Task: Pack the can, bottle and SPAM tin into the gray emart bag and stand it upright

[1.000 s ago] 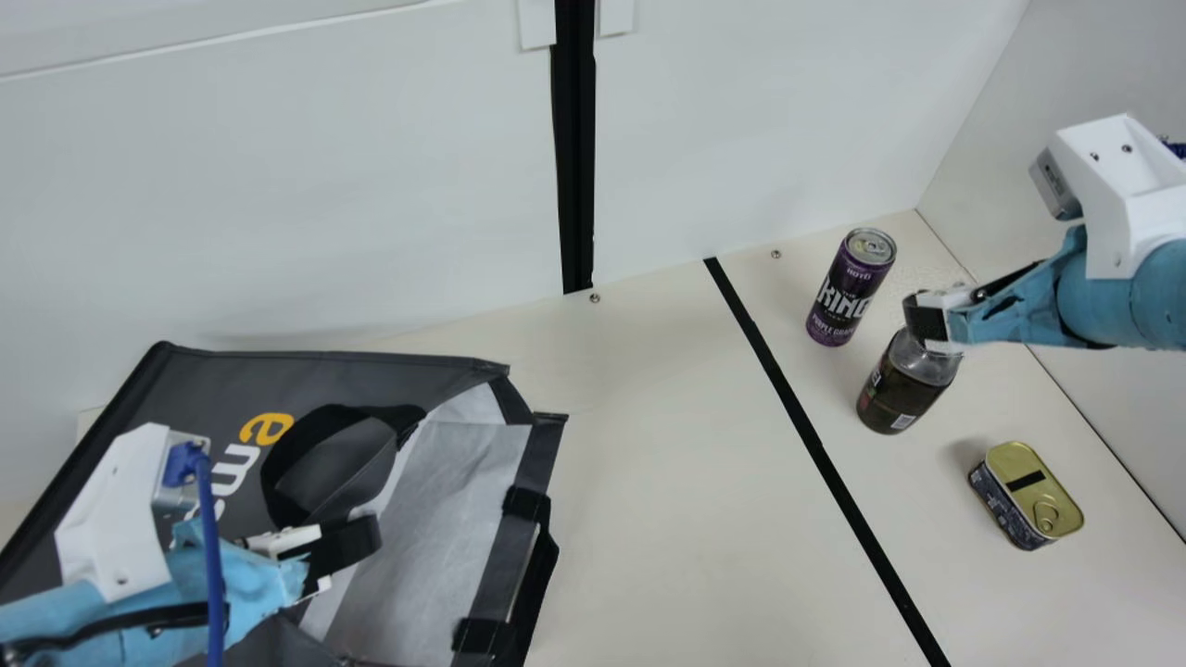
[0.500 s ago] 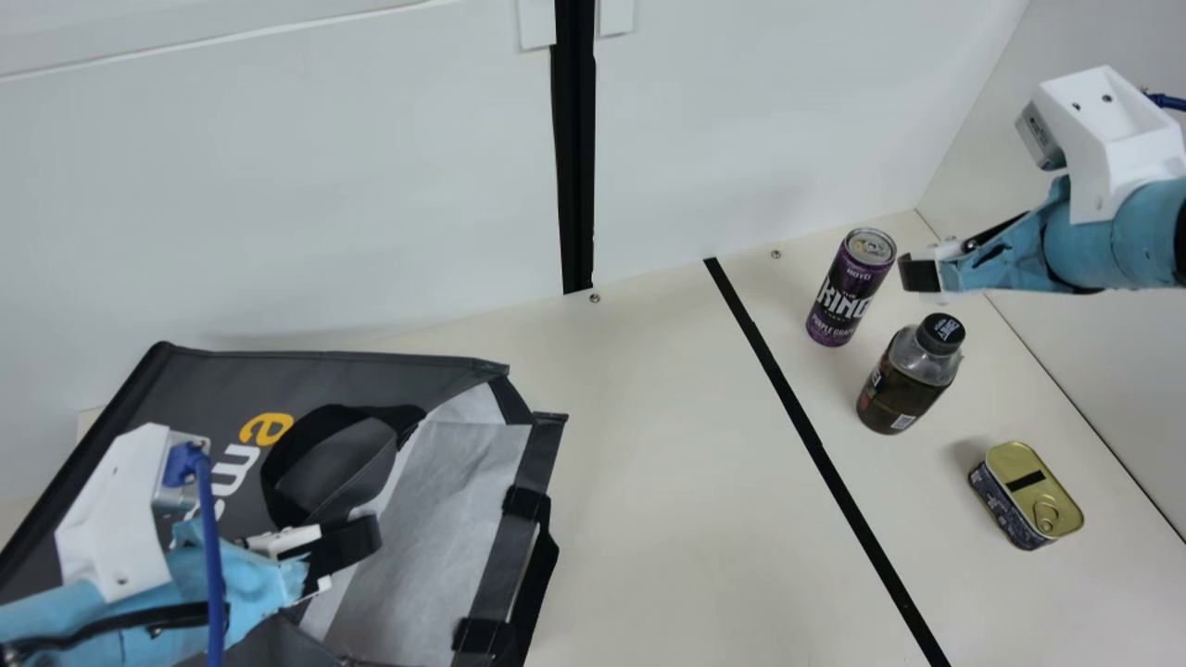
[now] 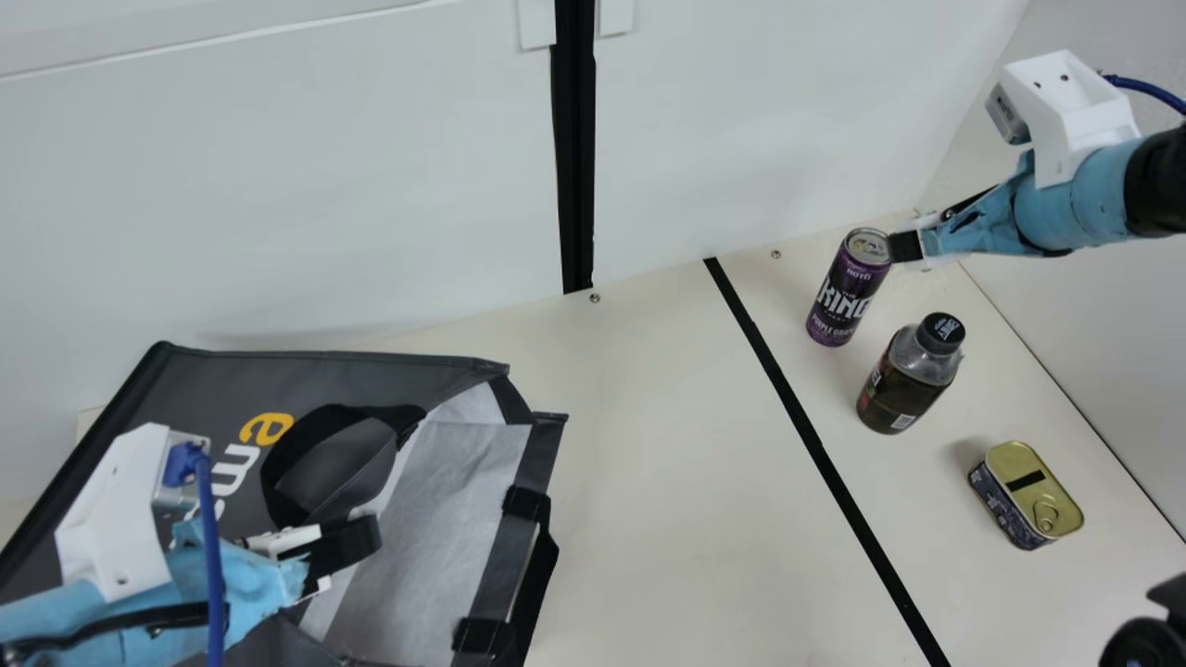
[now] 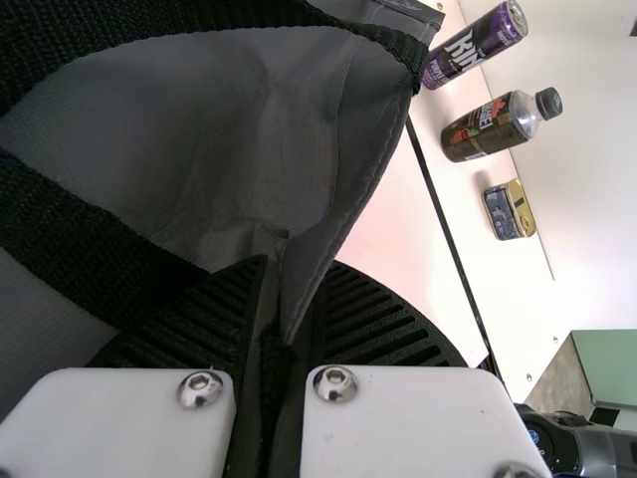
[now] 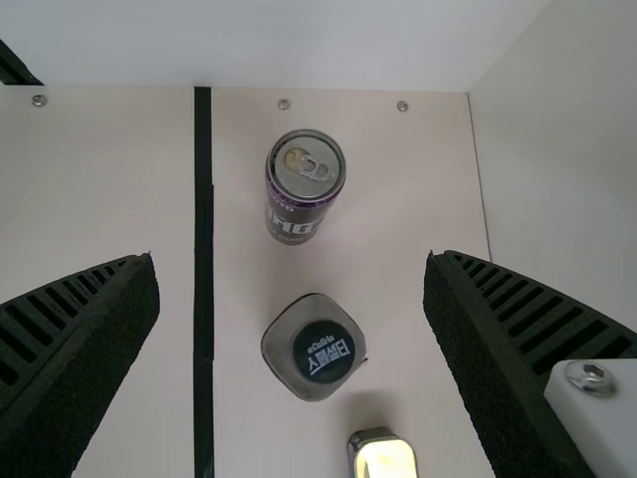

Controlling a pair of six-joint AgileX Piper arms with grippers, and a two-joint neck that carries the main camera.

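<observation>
My left gripper (image 3: 350,548) is at the mouth of the gray emart bag (image 3: 324,366), which lies on its side; in the left wrist view that gripper (image 4: 289,299) is shut on the bag's fabric (image 4: 333,214). My right gripper (image 3: 904,247) appears beside the top of the purple can (image 3: 841,292). In the right wrist view this gripper (image 5: 292,267) has its fingers wide apart with nothing held, above the standing can (image 5: 302,179) and the upright bottle (image 5: 314,349). The bottle (image 3: 908,378) stands between the can and the SPAM tin (image 3: 1027,496).
A black tape line (image 3: 815,445) crosses the cream table (image 3: 676,463) between the bag and the three items. White walls (image 3: 278,185) rise behind the table and at the right. A black object (image 3: 1147,641) shows at the main view's lower right corner.
My right gripper has risen off the bottle's cap and moved back toward the can's top. The left arm and the three items have kept their places. A black object has appeared at lower right.
</observation>
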